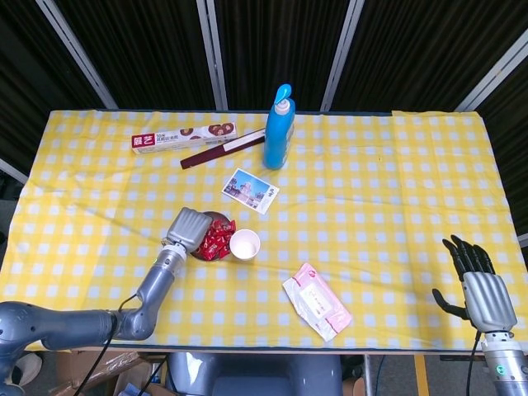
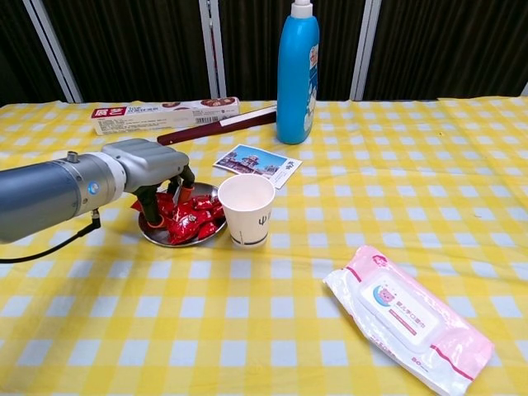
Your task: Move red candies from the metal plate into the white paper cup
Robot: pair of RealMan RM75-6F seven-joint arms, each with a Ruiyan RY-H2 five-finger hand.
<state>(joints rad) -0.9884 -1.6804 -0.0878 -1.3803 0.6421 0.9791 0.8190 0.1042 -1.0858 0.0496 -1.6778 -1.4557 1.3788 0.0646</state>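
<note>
A small metal plate [image 2: 175, 241] heaped with red candies [image 2: 191, 218] sits left of centre on the table, and the same red candies [image 1: 216, 238] show in the head view. A white paper cup [image 2: 246, 208] stands upright just right of the plate, touching or nearly touching it; the cup [image 1: 245, 244] looks empty from above. My left hand [image 2: 147, 168] hovers over the plate's left side with its fingertips [image 2: 152, 214] down among the candies; whether they pinch one is hidden. My right hand [image 1: 478, 285] is over the table's front right corner, fingers spread, holding nothing.
A tall blue bottle [image 2: 297, 73] stands behind the cup. A postcard [image 2: 257, 163] lies between bottle and plate. A long biscuit box [image 2: 163, 114] and a dark red stick [image 2: 216, 128] lie at the back left. A pink wipes pack [image 2: 408, 315] lies front right.
</note>
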